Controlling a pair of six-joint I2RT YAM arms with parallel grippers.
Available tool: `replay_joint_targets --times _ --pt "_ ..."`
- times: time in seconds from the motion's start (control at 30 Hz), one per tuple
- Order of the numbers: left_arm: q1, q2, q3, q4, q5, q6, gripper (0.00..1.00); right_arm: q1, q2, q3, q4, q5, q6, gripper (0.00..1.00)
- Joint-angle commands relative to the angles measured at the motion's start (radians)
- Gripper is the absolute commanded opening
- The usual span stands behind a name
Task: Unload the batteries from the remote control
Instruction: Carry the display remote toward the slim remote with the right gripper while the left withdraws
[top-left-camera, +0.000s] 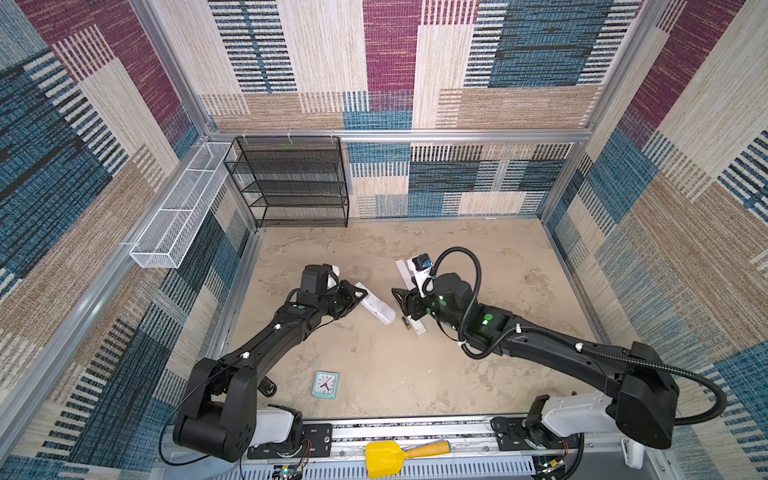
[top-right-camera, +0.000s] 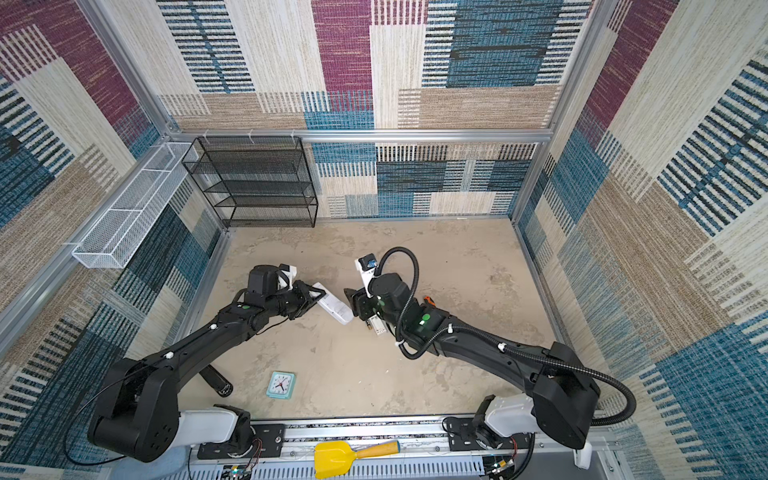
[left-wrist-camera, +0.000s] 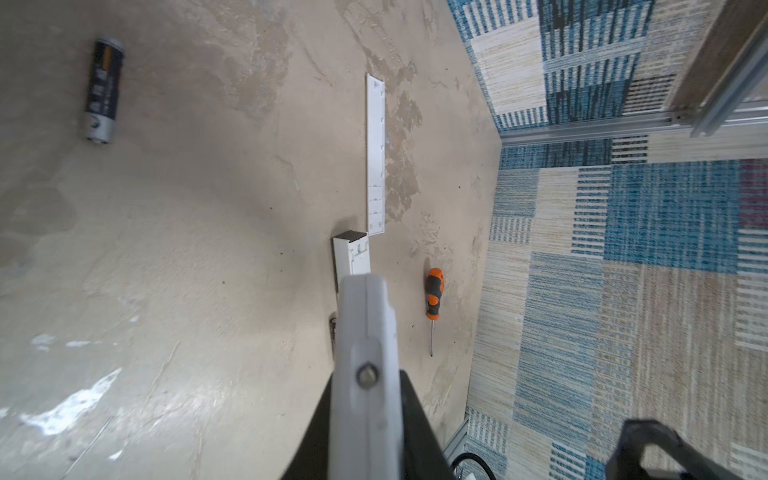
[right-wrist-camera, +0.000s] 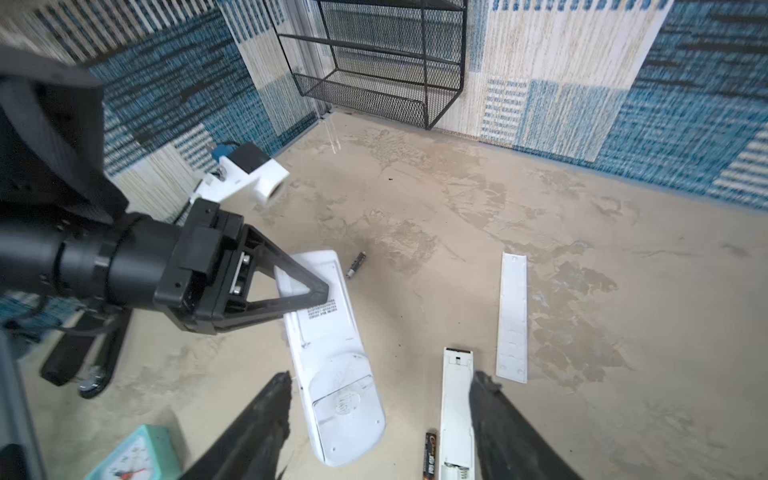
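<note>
We see left tool (right-wrist-camera: 309, 286) pinching a wide white plastic remote control (right-wrist-camera: 332, 353), right tool (right-wrist-camera: 380, 380) spread apart — dark cylindrical battery (right-wrist-camera: 431, 455) near it on beige desk (right-wrist-camera: 623, 332)

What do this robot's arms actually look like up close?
Both the left arm and right arm are chunky matte black with white base housings and green dots. A ribbed black hose runs along the right one. The left gripper and right gripper have black, triangular open-frame fingers.
</note>
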Motion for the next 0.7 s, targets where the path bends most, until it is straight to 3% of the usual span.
replay_joint_targets --times 0.0,0.1,0.17,0.4,0.67 --pt "0.002 0.018 -0.005 0.272 0.142 -0.05 0.0 -0.088 0.004 -0.008 0.004 -0.306 0.212 0.7" --pt "0.001 0.03 -0.015 0.383 0.185 -0.08 0.0 -0.155 0.032 -0.031 0.062 -0.465 0.325 0.7" --pt "0.001 0.026 -0.028 0.445 0.193 -0.093 0.0 -0.174 0.043 -0.045 0.106 -0.51 0.389 0.7" --pt "0.002 0.026 -0.047 0.59 0.232 -0.116 0.0 -0.219 0.075 -0.065 0.181 -0.576 0.497 0.69" --pt "0.002 0.01 -0.065 0.643 0.221 -0.134 0.0 -0.224 0.105 -0.085 0.224 -0.613 0.547 0.67"
